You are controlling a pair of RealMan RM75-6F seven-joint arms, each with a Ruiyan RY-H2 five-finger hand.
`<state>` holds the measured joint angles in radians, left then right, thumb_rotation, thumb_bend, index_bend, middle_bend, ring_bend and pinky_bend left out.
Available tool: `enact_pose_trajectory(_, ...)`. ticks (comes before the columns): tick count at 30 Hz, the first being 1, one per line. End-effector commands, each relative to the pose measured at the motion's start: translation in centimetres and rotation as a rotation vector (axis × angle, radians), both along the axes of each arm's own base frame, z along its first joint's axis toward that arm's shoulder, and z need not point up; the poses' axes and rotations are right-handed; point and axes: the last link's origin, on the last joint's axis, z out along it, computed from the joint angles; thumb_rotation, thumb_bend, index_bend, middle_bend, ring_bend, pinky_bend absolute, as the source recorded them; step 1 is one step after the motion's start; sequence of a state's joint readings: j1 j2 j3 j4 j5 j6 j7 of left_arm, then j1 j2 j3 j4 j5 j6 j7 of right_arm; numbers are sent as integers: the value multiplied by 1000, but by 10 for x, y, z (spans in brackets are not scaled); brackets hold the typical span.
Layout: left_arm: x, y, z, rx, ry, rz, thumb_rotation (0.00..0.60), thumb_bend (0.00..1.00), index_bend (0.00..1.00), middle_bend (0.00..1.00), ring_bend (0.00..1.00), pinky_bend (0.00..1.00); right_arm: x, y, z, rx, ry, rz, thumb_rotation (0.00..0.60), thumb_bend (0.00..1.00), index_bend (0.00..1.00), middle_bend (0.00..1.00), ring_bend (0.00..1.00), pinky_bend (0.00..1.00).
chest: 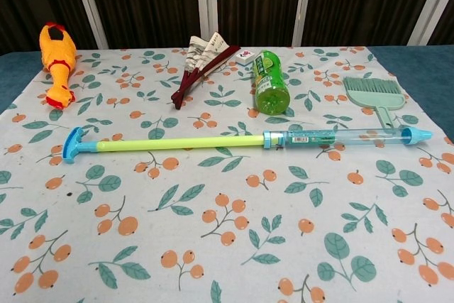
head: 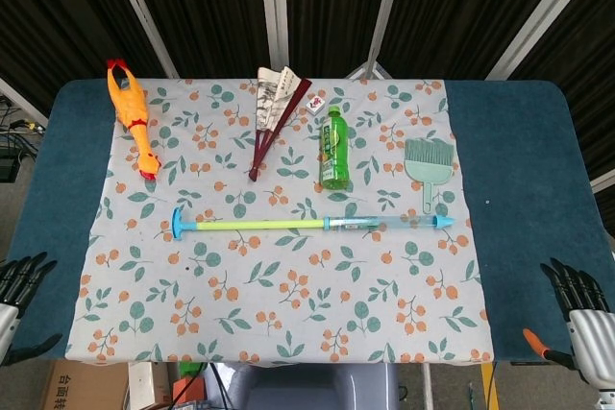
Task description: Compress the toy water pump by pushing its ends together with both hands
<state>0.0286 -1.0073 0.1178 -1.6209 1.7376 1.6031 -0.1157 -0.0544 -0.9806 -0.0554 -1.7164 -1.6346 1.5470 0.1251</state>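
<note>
Head view: slim clear-barrelled toy water pump lies extended; left robot hand and right robot hand empty, fingers spread.

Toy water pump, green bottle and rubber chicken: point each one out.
toy water pump [chest: 177,143], chest view, on its yellow-green plunger rod.
green bottle [chest: 270,86], chest view, on the middle of its body.
rubber chicken [head: 132,112], head view, on its orange body.
</note>
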Motion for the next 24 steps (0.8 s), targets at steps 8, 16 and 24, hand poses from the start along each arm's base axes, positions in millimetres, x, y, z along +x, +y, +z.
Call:
enact_pose_trajectory(8,-2,1,-1,-16,24,22,600,62,0,0,0,10,-1,0,-1,6,-5,1,600,257,0,0,0,0)
enact_pose_trajectory(16,5,10,1,-33,62,41,600,64,0,0,0,10,0,1,-5,31,-5,-3,600,256,0,0,0,0)
enact_pose_trajectory(24,51,60,-3,-62,46,5,600,116,39,0,0,10,0,-1,-6,48,-14,-12,600,256,0,0,0,0)
